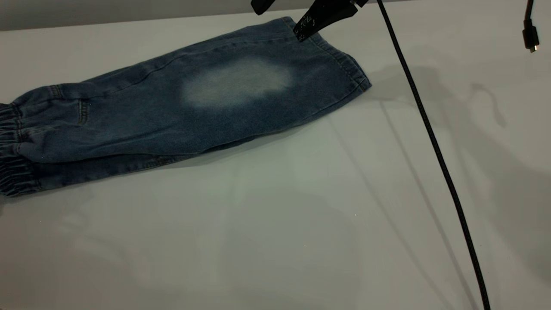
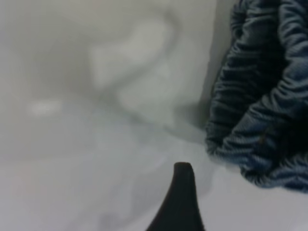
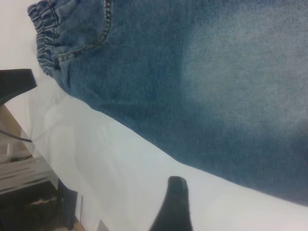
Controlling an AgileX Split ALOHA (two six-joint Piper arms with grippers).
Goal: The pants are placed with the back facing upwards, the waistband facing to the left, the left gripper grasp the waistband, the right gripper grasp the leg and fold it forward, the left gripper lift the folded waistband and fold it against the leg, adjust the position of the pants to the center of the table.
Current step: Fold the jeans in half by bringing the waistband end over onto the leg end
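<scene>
White counter point(image 1: 301, 215): pants point(image 1: 193, 107) already folded lengthwise. Waistband point(image 2: 260, 110) sat beside left pincer point(image 2: 180, 202), which was wide open; I risked pinching one layer only.

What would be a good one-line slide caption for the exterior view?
Blue denim pants folded lengthwise on a white table, waistband at left, a black gripper above the leg hem.

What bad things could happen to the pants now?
The pants are already folded lengthwise, but they lie far toward the table's left side, so the waistband might slip over the edge. The right gripper hovers over the leg hem and could drag the top layer askew. The black cable hanging nearby might snag.
</scene>
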